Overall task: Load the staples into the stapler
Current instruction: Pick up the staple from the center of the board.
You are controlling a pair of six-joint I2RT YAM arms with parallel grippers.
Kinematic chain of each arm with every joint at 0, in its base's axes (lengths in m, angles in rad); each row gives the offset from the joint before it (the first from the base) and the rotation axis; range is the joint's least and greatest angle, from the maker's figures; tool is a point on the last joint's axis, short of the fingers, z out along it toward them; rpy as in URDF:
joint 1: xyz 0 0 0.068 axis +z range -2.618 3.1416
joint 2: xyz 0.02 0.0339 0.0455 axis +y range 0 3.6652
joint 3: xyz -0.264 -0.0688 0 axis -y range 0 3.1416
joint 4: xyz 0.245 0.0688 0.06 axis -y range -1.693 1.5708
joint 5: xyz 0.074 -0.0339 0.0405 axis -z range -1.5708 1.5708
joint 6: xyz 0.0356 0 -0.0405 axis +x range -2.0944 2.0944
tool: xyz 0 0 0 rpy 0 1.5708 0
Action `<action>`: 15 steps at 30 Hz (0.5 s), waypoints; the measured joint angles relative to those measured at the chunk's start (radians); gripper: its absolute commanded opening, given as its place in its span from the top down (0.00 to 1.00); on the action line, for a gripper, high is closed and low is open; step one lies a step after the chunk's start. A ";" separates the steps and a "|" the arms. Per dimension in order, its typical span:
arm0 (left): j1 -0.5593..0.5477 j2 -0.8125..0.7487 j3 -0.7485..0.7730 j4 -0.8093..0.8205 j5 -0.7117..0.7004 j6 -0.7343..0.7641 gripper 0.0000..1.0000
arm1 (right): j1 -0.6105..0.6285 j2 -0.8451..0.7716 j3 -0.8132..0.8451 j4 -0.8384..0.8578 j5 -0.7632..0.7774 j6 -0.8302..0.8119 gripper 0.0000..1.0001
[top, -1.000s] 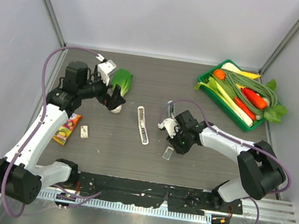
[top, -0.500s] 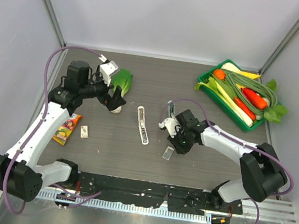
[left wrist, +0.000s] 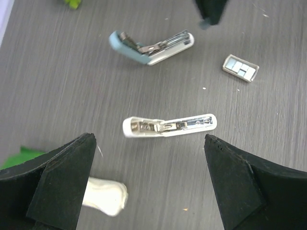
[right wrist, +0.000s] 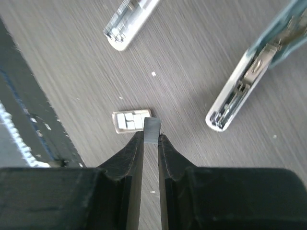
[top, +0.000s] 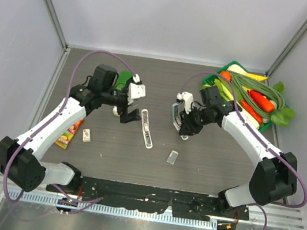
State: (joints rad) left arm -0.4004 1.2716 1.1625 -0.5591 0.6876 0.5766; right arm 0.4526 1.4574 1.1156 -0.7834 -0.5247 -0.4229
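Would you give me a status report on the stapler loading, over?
Left gripper open, above the white stapler, channel exposed. Right gripper shut on a thin grey strip, staple tray just beyond. Nothing on the channel.

"What's on your dark surface [top: 164,82]?"

"In the middle, the white stapler [top: 147,128] lying open, with a blue-grey stapler [top: 175,114] near it. Nearer me is a little staple tray [top: 173,157]. On my left are a staple box [top: 86,135] and a sweet packet [top: 69,132]. Far right is a vegetable crate [top: 259,130]."
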 measured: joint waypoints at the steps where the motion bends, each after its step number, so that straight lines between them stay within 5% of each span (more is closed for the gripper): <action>1: -0.024 -0.002 -0.003 -0.005 0.011 0.069 0.00 | -0.012 0.011 0.038 -0.014 -0.037 0.000 0.83; 8: -0.163 0.024 0.023 -0.066 0.024 0.306 0.00 | -0.025 0.102 0.196 -0.110 -0.280 -0.009 0.83; 15: -0.329 0.124 0.114 -0.094 -0.061 0.382 0.17 | -0.025 0.155 0.206 -0.217 -0.418 -0.064 0.83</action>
State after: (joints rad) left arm -0.7296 1.3960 1.2766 -0.6533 0.6262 0.9588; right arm 0.4278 1.6123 1.3220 -1.0004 -0.9424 -0.4870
